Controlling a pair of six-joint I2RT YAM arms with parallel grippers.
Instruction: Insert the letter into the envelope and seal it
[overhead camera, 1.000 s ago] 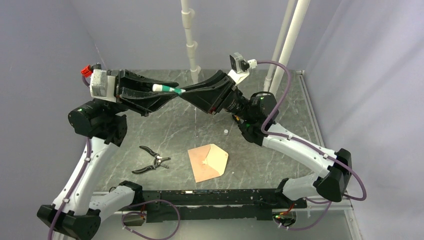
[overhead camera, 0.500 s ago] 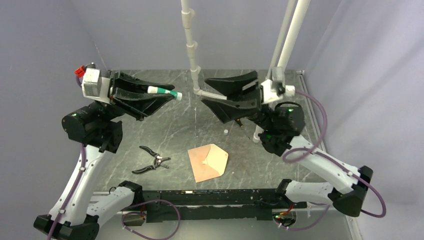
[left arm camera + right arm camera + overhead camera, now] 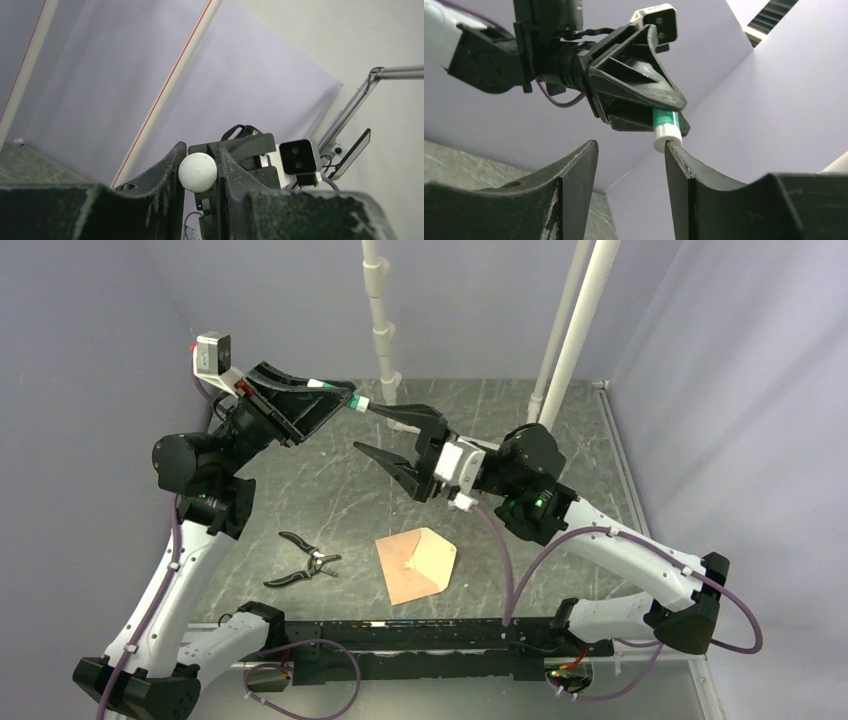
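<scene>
Dark marbled table [image 3: 330, 490] fills the floor of a booth with lilac-grey walls. Close to its near edge, at the middle, the envelope [image 3: 418, 565] lies flat, a darker tan part on the left and a paler pointed part on the right, well apart from both claws. I cannot tell whether the letter is inside it or lying on it. Just left of the envelope, black-handled pliers [image 3: 303, 560] rest on the table.

Farther back and raised above the table, the right gripper [image 3: 372, 430] points left with its fingers spread wide and nothing between them. Facing it from the left, the left gripper [image 3: 338, 400] is clamped on a green-and-white glue stick [image 3: 667, 127], whose white end pokes out toward the right claw. In the right wrist view that end sits just at the tip of one right finger [image 3: 679, 160]; contact cannot be told. White pipes [image 3: 380, 320] stand at the far edge.
</scene>
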